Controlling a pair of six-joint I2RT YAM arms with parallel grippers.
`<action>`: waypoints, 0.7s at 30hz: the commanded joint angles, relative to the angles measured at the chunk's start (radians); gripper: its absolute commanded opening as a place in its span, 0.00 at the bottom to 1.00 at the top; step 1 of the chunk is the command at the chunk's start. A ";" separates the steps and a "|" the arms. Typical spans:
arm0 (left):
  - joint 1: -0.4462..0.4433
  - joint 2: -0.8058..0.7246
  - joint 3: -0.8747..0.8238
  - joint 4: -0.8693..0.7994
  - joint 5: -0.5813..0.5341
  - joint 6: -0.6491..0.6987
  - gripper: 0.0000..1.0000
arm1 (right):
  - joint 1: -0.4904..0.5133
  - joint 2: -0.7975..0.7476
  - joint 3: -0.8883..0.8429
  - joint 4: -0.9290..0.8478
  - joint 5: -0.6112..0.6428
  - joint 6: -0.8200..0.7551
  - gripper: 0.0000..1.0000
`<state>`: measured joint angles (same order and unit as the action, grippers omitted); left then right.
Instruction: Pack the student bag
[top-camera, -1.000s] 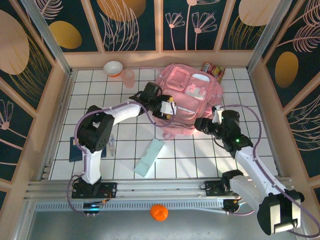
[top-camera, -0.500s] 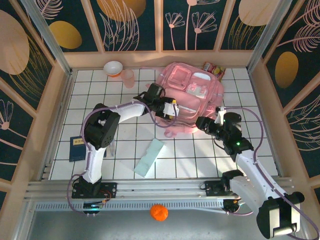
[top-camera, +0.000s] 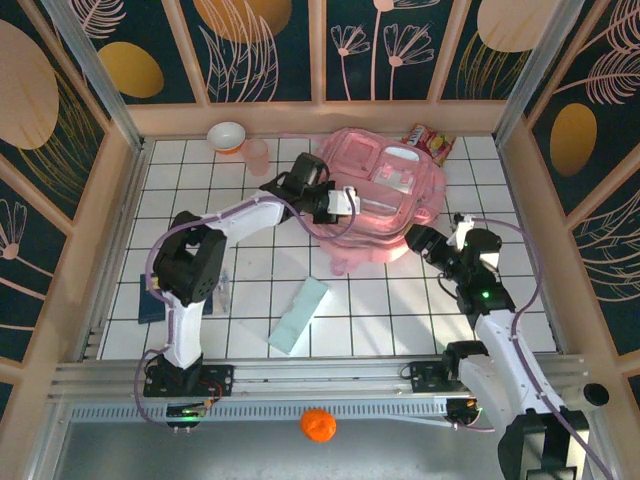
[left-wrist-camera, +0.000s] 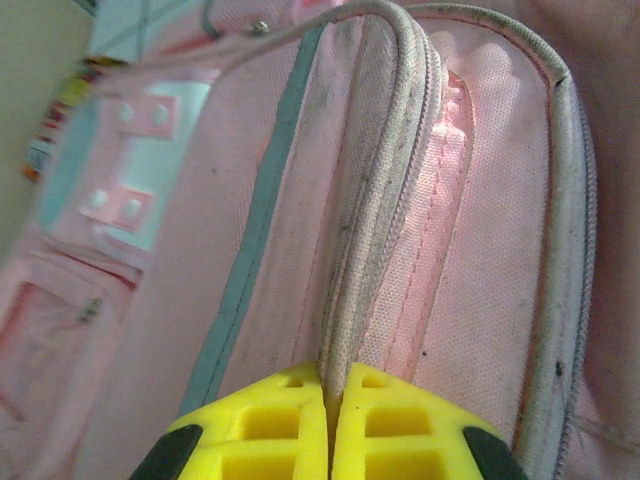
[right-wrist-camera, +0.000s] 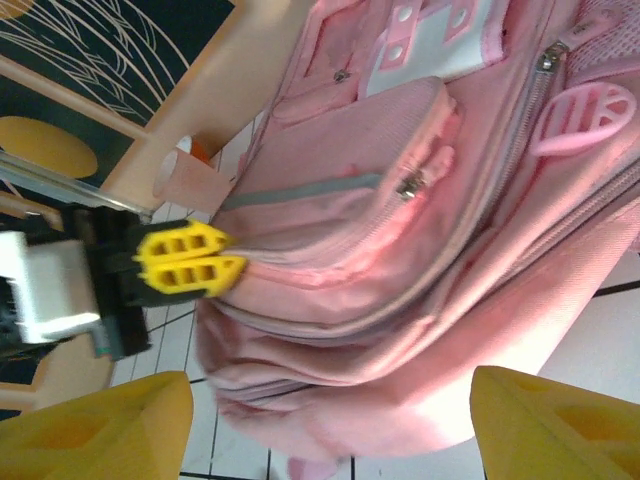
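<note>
The student bag (top-camera: 380, 215), a large pink backpack with white patches, lies at the far middle of the tiled table. My left gripper (top-camera: 350, 200) is at its left side. In the left wrist view the yellow fingers (left-wrist-camera: 400, 420) are pressed together, shut on the bag's grey piped zipper edge (left-wrist-camera: 385, 150). My right gripper (top-camera: 418, 240) is at the bag's near right corner, open. Its wrist view shows the bag (right-wrist-camera: 400, 250) a little beyond the wide-apart fingers (right-wrist-camera: 110, 420), with nothing between them. The left gripper's fingers (right-wrist-camera: 190, 262) pinch the bag's seam there too.
A white bowl (top-camera: 227, 135) and a pink cup (top-camera: 257, 156) stand at the far left. A snack packet (top-camera: 428, 140) lies behind the bag. A pale green flat case (top-camera: 298, 314) and a dark blue booklet (top-camera: 143, 302) lie nearer. An orange ball (top-camera: 318, 424) sits below the rail.
My left gripper has shut on the bag's zipper edge and moved slightly farther away. My right gripper has opened wider and drawn back to the right of the bag.
</note>
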<state>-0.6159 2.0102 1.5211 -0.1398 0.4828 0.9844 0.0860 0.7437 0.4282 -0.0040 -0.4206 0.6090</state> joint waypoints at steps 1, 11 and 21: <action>0.020 -0.107 0.070 -0.002 0.115 -0.049 0.00 | 0.005 0.047 0.073 0.029 -0.050 -0.063 0.73; 0.028 -0.154 0.100 -0.044 0.164 -0.042 0.00 | 0.111 0.265 0.326 0.019 0.020 -0.798 0.74; 0.027 -0.179 0.075 -0.012 0.218 -0.077 0.00 | 0.119 0.515 0.423 0.083 -0.231 -1.000 0.73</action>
<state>-0.5880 1.9144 1.5818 -0.2363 0.5816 0.9291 0.1959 1.2396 0.8249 0.0208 -0.5323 -0.2829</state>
